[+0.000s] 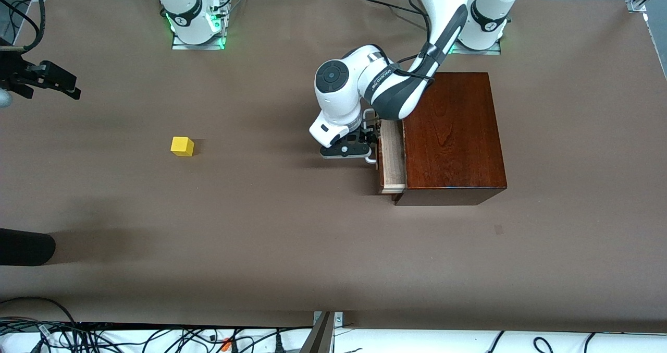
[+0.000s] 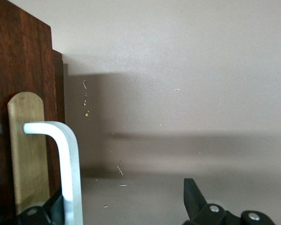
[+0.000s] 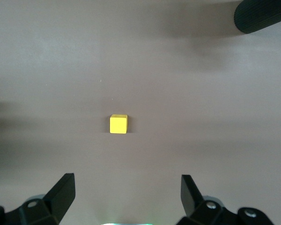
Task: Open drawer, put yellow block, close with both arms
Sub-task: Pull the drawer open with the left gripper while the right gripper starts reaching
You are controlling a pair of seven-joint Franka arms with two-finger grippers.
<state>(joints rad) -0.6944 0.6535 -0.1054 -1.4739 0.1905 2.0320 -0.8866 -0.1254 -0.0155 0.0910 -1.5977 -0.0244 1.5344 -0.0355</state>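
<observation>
Nearest the front camera, a dark rounded object (image 1: 23,246) pokes in at the right arm's end of the surface (image 1: 292,248); I cannot tell what it is. Above that end hangs the right tool (image 1: 62,84), its fingers spread wide and grasping nothing. Its wrist view frames the yellow block (image 1: 182,146) squarely ahead of them, which reads as lining up for a pick. The block rests alone on the bare surface, well apart from the wooden box (image 1: 453,134). Toward the left arm's end, the left tool (image 1: 348,149) sits low at the drawer (image 1: 391,160). Its fingers are also spread, with the white handle (image 2: 68,154) just inside one of them, hooked rather than clamped, apparently for pulling. A strip of pale lining shows, so the drawer is partly out.
</observation>
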